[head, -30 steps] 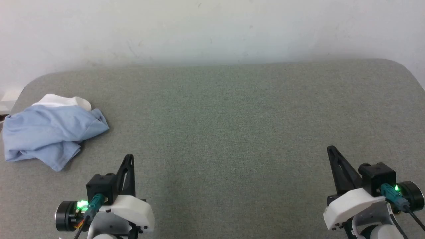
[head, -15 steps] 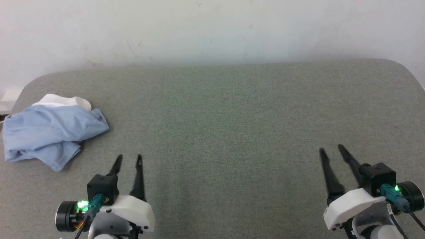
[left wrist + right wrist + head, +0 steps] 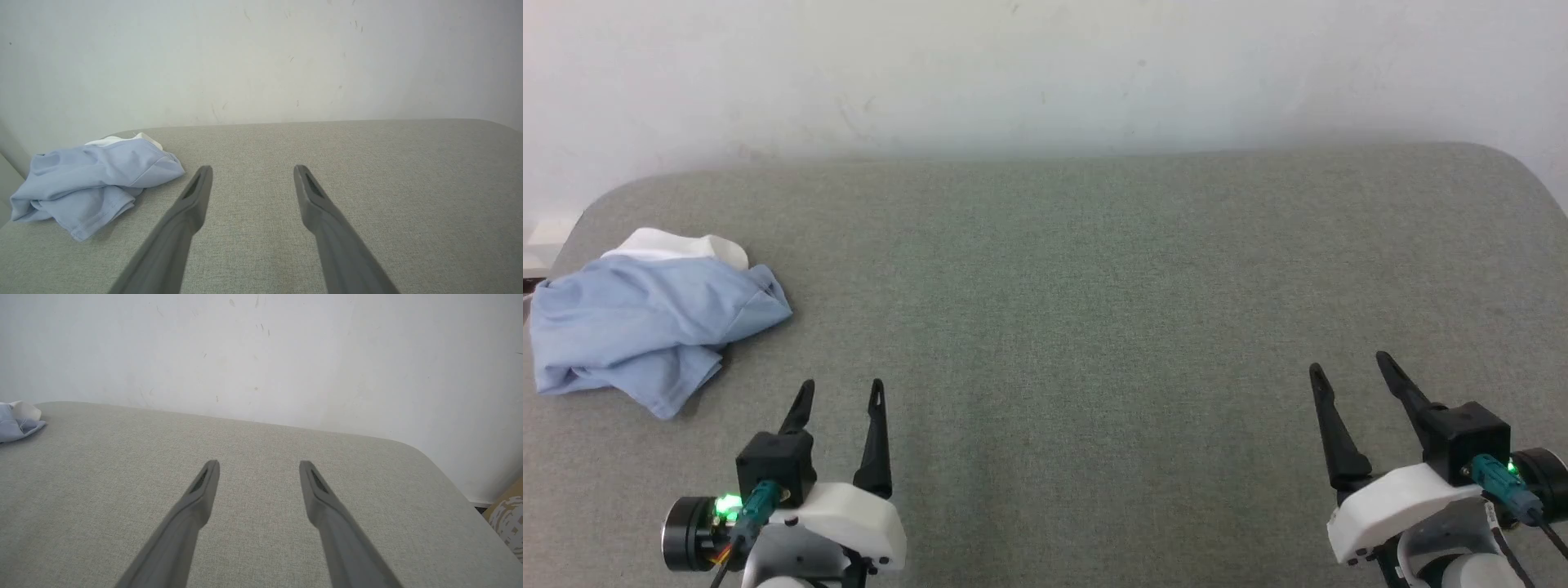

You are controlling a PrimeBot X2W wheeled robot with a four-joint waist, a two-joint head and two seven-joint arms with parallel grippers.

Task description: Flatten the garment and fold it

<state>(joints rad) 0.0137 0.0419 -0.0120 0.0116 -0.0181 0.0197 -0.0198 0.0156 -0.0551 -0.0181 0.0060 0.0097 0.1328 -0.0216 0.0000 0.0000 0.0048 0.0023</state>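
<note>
- Tabletop (image 3: 1094, 269): flat, covered in grey-green woven cloth with a fine, even weave. Its far corners are rounded. A wide bare stretch runs from the garment across to the right edge.
- Wall (image 3: 1045, 73): pale, matt and lightly scuffed, standing directly behind the tabletop's far edge.
- Garment (image 3: 645, 327): a light-blue shirt of soft cotton, crumpled in a loose heap on the far-left part of the tabletop, close to the left edge. Its folds overlap, and a stitched hem trails toward the near side. A white collar part (image 3: 678, 245) pokes out at the heap's far side. It is neither flattened nor folded.
- Left hand (image 3: 841, 384): at the lower left of the head view. Its two long, dark, tapering fingers (image 3: 196, 192) are spread apart over bare cloth and point toward the far edge. The garment lies ahead and to its left, near but not touching.
- Right hand (image 3: 1348, 363): at the lower right, fingers likewise spread apart over bare cloth, well apart from the garment.
- Brown thing with a white pattern (image 3: 508, 516): low beside the tabletop's far-right corner, near the wall. I cannot tell what it is.
</note>
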